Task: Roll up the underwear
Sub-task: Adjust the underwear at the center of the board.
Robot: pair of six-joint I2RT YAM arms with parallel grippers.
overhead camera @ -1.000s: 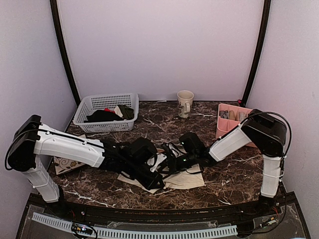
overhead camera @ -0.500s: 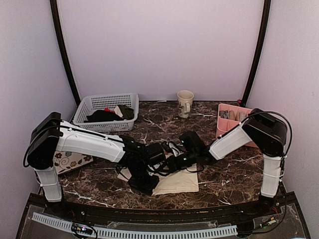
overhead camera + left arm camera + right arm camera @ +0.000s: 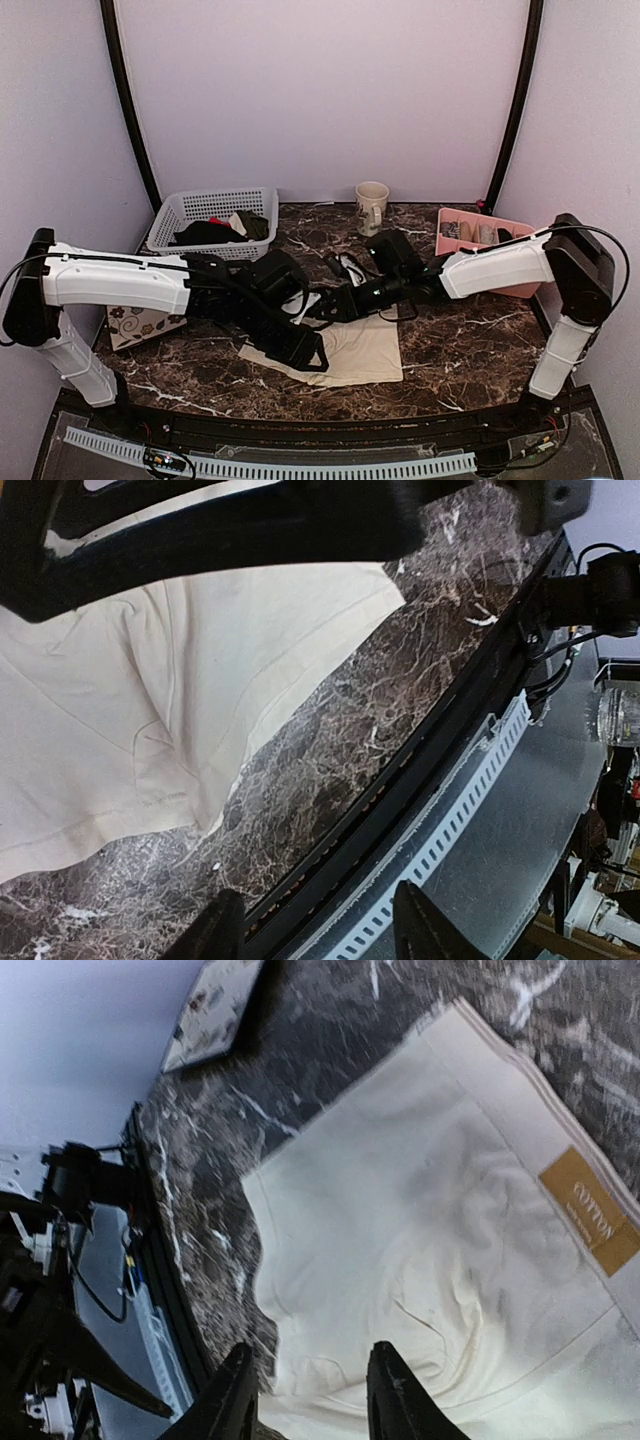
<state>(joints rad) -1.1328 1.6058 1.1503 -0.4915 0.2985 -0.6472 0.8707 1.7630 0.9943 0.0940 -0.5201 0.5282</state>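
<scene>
The underwear (image 3: 362,350) is a cream-beige cloth lying flat near the table's front edge, with a brown label (image 3: 590,1210) at its waistband. My left gripper (image 3: 306,350) hangs over the cloth's left part. In the left wrist view the underwear (image 3: 150,700) lies behind the open left gripper (image 3: 320,930), whose fingers hold nothing and point at the table's front edge. My right gripper (image 3: 320,307) hovers over the middle of the cloth's back edge. In the right wrist view the right gripper (image 3: 310,1400) stands open above the underwear (image 3: 430,1230), not touching it.
A white basket (image 3: 213,225) with dark garments stands at the back left. A mug (image 3: 372,207) stands at the back middle and a pink tray (image 3: 475,245) at the right. A floral tile (image 3: 140,325) lies under the left arm. The black front rail (image 3: 420,770) borders the table.
Both grippers have opened and let go of the cloth, which now lies spread flat. The left gripper has lifted and shifted slightly right; the right arm has stretched out and risen.
</scene>
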